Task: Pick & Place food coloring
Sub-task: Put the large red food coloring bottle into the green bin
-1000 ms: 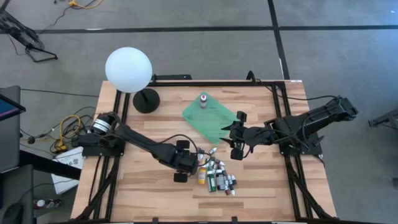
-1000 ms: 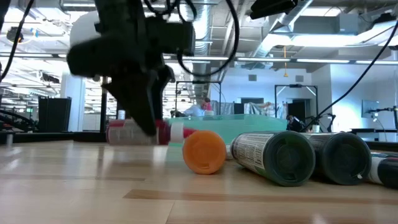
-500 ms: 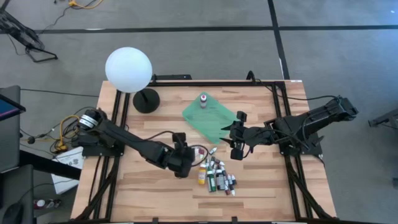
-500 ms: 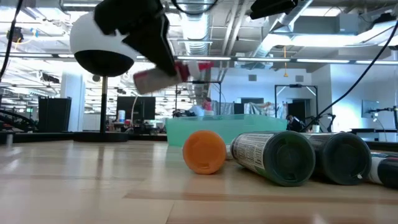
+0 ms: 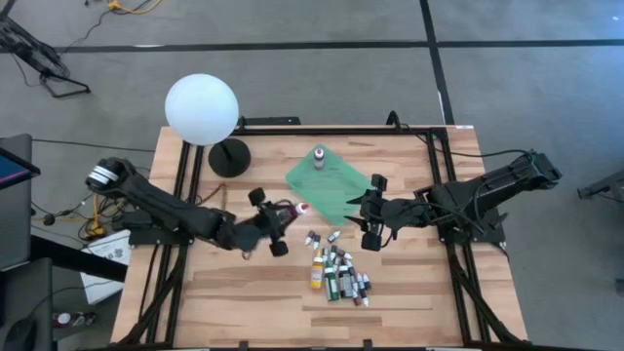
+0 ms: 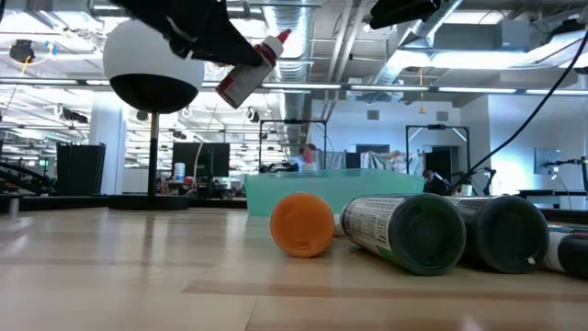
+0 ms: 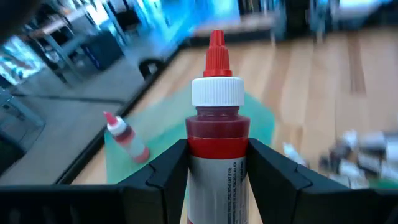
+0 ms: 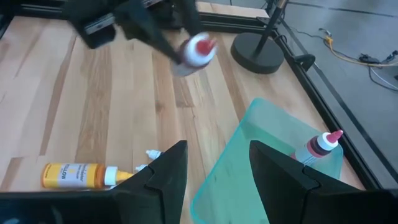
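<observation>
A: Food coloring, the red bottle (image 7: 214, 134), is what the left gripper (image 5: 265, 222) has: its fingers are closed on the body just below the white collar, red tip pointing forward, lifted clear of the table (image 5: 244, 292).

B: And nearest the table's front edge?

A: The heap of remaining bottles (image 5: 338, 273) lies on its side there, a yellow one (image 8: 78, 175) among them. The carried bottle hangs up and to the left of that heap.

B: Farther on?

A: The green tray (image 5: 330, 185), with one red-capped bottle (image 5: 319, 157) already standing at its far corner. The right gripper (image 5: 371, 224) waits just beside the tray's near edge, fingers parted, holding nothing.

B: So which step?

A: I'd say transport: picked, not yet placed. The next move calls for carrying it over the tray, keeping clear of the standing bottle and the right arm, then lowering before letting go.

B: Beyond that?

A: A white globe lamp (image 5: 202, 109) at the far left corner.
</observation>
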`<action>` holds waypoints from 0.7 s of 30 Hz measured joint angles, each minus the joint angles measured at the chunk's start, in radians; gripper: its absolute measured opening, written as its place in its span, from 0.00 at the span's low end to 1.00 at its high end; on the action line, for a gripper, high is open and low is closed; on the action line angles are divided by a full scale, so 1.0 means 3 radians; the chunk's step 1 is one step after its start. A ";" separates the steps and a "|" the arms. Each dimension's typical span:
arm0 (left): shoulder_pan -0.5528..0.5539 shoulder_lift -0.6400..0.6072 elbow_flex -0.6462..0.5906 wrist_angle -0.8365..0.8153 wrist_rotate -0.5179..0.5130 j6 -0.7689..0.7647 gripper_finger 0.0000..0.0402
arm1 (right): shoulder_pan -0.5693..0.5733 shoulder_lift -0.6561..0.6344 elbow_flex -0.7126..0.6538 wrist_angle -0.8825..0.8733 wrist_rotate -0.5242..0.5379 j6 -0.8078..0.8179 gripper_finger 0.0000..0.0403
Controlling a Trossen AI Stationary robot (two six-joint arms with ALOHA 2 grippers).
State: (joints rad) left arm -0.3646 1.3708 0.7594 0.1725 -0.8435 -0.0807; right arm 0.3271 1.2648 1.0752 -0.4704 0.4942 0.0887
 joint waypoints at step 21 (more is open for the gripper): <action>0.0838 0.0621 -0.0877 0.3044 0.0614 0.0450 0.36 | -0.0006 0.0000 0.0001 -0.0011 0.0001 -0.0005 0.41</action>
State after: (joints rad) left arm -0.1133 1.5571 0.4962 1.0857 -0.6594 0.0542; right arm 0.3252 1.2648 1.0756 -0.4737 0.4946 0.0872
